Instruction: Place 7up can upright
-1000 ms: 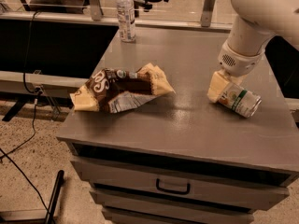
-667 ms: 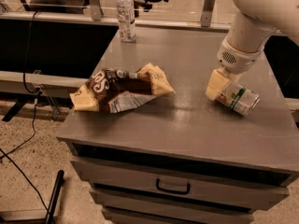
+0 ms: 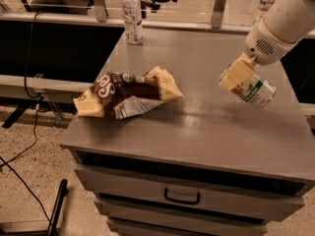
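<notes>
The gripper (image 3: 239,77) is clamped on the 7up can (image 3: 256,91), holding it over the right side of the table (image 3: 197,132), seemingly clear of the surface. The can's long axis leans well off vertical, its free end pointing down-right (it needs swinging upright before touchdown, I'd judge). Its green label is unreadable, and the brown snack bag (image 3: 125,95) shows only 2 letters, "oS".

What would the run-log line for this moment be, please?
end effector: over table's right side, shut on can | can: tilted, off the surface | upright: not yet
</notes>
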You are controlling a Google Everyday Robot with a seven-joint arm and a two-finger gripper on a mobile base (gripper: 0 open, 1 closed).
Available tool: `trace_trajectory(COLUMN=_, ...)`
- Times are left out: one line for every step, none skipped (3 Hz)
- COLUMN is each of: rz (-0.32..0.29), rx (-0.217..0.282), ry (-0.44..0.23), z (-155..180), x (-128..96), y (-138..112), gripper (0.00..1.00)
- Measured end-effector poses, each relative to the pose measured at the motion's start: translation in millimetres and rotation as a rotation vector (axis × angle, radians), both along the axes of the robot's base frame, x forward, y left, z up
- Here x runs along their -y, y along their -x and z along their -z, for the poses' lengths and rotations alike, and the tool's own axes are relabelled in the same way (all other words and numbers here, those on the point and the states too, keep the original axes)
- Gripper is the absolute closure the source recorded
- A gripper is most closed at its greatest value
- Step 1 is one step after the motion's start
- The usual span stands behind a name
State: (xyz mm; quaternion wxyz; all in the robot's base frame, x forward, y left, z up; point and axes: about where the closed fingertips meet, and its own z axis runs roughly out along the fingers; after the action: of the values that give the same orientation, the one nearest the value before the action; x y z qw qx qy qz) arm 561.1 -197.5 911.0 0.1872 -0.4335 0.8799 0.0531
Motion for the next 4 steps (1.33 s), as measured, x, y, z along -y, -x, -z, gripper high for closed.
trace_trajectory(rz=-0.086, rx=0.120, ry=-0.152, z=-11.8, x=-4.3, y=-6.9, gripper=1.00)
trace_trajectory(rz=-0.144, rx=0.259, ry=-0.360, z=-22.5, x=9.8, y=-8.8, gripper=1.00)
trace_trajectory(rz=-0.160, rx=0.318, ry=-0.531, z=-35.5, x=20.5, y=2.8, gripper=1.00)
trace_trajectory(rz=-0.177, rx=0.355, ry=-0.655, z=-47.7, x=28.1, y=13.0, gripper=1.00)
